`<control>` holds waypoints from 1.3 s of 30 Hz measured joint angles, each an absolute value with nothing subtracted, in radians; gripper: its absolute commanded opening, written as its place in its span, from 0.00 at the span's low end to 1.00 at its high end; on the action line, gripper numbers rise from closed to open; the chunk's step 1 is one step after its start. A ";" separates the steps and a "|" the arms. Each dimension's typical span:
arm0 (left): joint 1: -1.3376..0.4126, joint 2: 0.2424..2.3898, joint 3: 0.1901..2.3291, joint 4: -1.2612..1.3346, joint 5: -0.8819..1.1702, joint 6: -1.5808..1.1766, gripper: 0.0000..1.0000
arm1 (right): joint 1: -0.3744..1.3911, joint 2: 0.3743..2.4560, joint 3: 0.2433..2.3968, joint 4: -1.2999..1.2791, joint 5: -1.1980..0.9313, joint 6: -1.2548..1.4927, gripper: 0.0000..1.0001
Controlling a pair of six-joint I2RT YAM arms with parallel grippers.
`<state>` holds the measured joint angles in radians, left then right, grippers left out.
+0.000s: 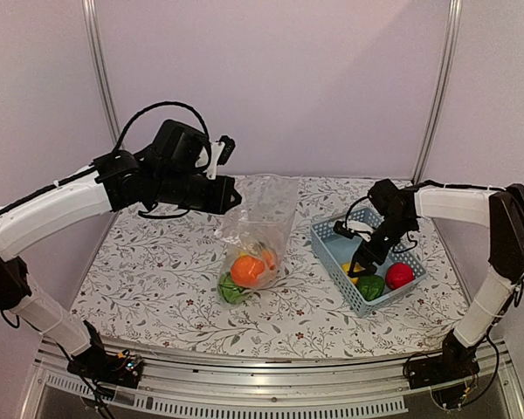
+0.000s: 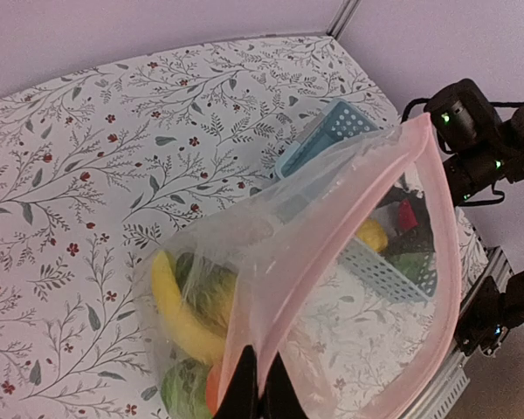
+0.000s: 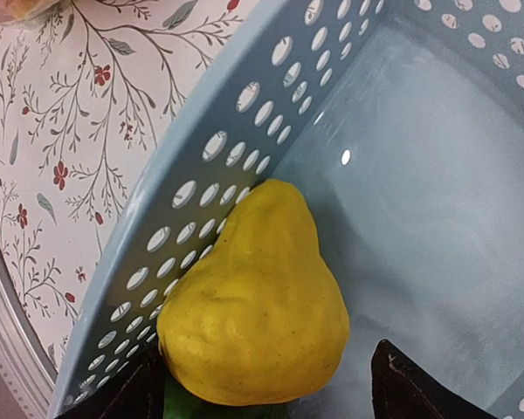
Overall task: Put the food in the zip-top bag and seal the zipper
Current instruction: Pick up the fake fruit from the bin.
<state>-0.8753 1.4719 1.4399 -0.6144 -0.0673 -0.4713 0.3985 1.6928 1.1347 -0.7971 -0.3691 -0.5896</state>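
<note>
The yellow pear (image 3: 253, 305) is lying against the light-blue basket's (image 3: 201, 175) wall, between the right gripper's (image 3: 271, 394) spread fingers. Left of the basket, the left gripper (image 2: 258, 393) is pinching the zipper (image 2: 279, 279), fingers together, holding the zip-top bag (image 1: 266, 218) up mid-table. The banana (image 2: 179, 310) and orange (image 1: 246, 269) are sitting inside.

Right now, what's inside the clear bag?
Inside the zip-top bag: a yellow banana, an orange and green pieces. The crinkled plastic and the pile itself cover whatever lies underneath, so I can't tell if more is in there.
</note>
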 measured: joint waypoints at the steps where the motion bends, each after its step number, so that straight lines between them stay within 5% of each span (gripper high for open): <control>1: -0.875 1.472 1.440 -0.614 -0.067 -0.471 0.00 | 0.398 1.704 1.137 -0.798 -0.375 -0.589 0.81; 14: -0.875 1.464 1.425 -0.608 -0.068 -0.472 0.00 | 0.398 1.769 1.199 -0.844 -0.400 -0.575 0.56; 39: -0.875 1.467 1.424 -0.588 -0.059 -0.467 0.00 | 0.427 1.451 1.596 -0.852 -0.433 -0.568 0.50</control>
<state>-0.8753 1.4670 1.4239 -0.5884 -0.0593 -0.4671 0.4267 1.4513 1.5955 -0.8524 -0.4328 -0.5678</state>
